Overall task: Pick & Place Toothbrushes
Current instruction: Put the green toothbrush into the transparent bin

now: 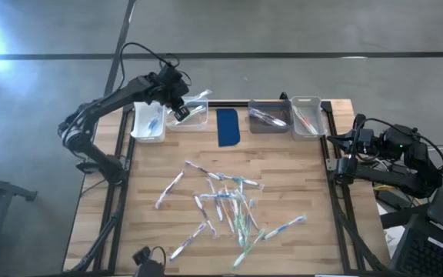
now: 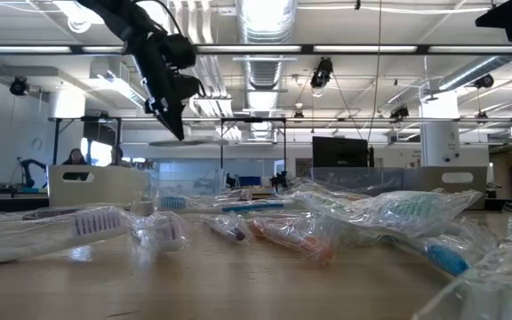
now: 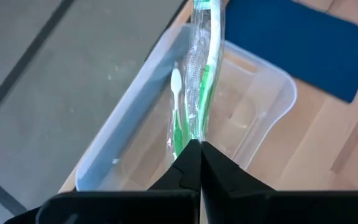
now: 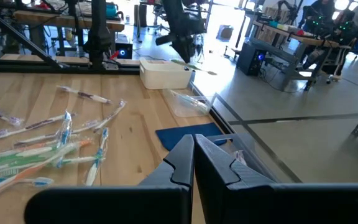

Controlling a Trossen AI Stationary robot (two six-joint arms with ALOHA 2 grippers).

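The left gripper (image 3: 200, 148) has its fingers (image 3: 182, 167) clamped on a green toothbrush (image 3: 205, 74) in a clear wrapper, holding it above the clear bin (image 3: 272, 93). That bin sits at the tabletop's (image 1: 298, 177) back edge, between a white bin (image 1: 146, 123) and the dark blue pad (image 1: 228, 127). Many other toothbrushes (image 1: 221, 204) lie scattered well forward of the clear bin. The right gripper (image 4: 194, 144), fingers together, waits at the far side from the clear bin.
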